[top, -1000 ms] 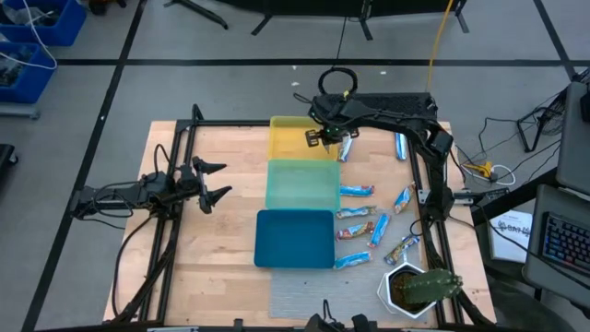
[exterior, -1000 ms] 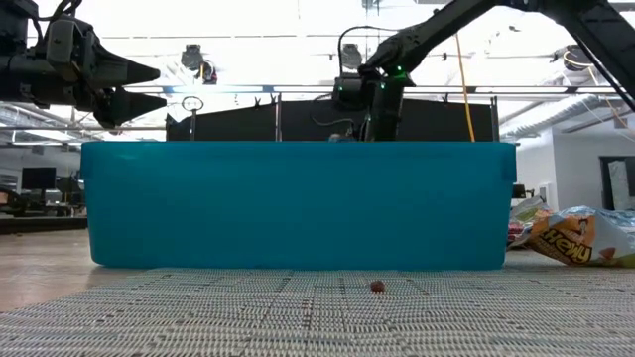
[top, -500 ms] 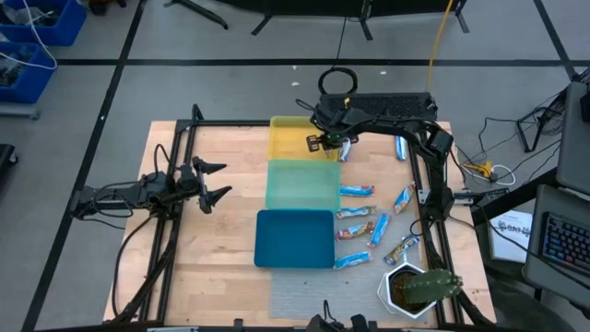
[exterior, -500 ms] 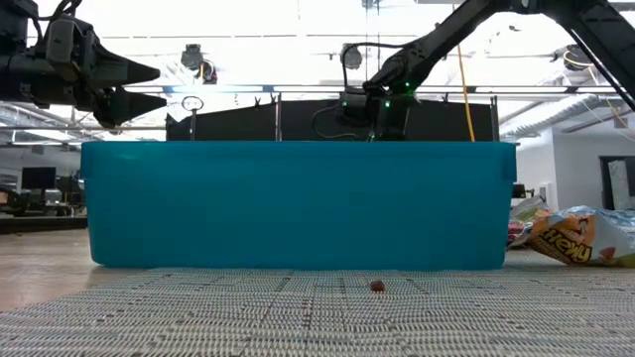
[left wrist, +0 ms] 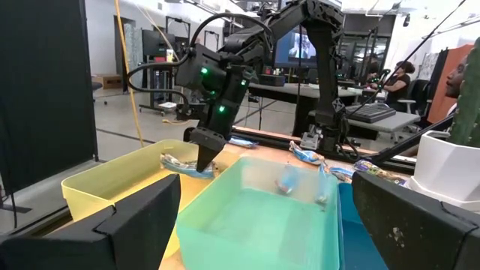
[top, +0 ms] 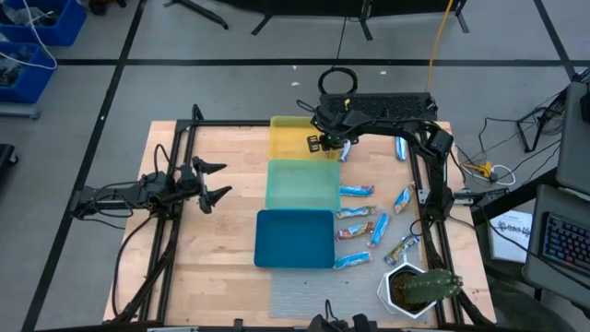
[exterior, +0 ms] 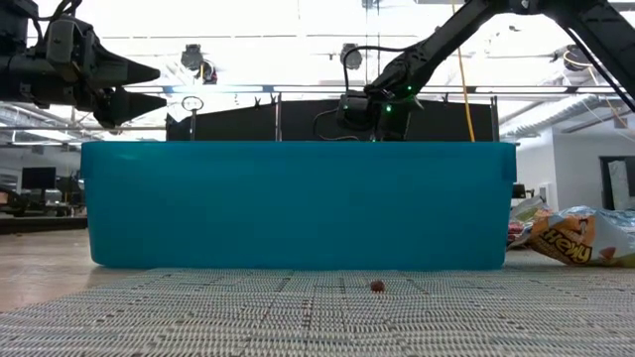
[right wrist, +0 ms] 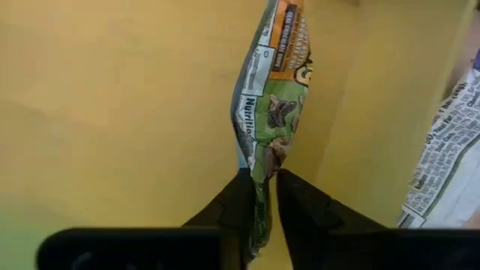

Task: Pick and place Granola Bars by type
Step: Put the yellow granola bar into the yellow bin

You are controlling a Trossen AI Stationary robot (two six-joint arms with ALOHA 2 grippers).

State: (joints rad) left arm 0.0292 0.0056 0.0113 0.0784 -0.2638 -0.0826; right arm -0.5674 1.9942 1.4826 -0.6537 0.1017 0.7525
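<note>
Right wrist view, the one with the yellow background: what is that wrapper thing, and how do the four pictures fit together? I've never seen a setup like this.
This is a two-armed robot at a wooden table. Each arm ends in a two-finger hand.

The high view looks straight down on everything. The low view sits at table height, mostly blocked by the blue tray. Each wrist view rides on one arm and looks past that arm's own fingers.

In the right wrist view, the right hand is letting go of a wrapped granola bar in the yellow tray. The left wrist view shows that same arm from across the table.

A green tray sits between the yellow and blue ones. Several loose bars lie to the trays' right, with a potted plant near the corner. The left hand waits open and empty at the left side.
</note>
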